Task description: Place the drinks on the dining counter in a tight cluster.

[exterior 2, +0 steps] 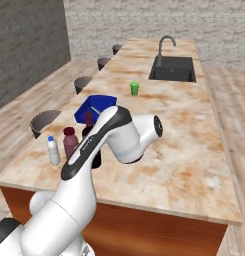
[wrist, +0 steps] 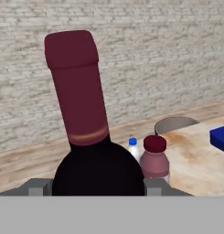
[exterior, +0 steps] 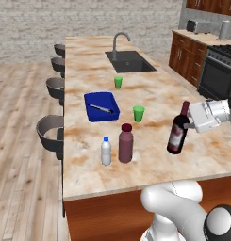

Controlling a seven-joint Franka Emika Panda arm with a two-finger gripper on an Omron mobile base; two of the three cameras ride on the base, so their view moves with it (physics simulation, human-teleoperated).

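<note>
Gripper (exterior: pixel 185 126) is clamped on the wine bottle (exterior: pixel 177 133) at its shoulder, bottle tilted slightly above the dining counter (exterior: pixel 202 155), well right of the juice bottle (exterior: pixel 126 143) and water bottle (exterior: pixel 105 151). The wine bottle is judged heavy, rigid, smooth glass, likely slippery. A hold low on the body is advised, not the neck.
</note>
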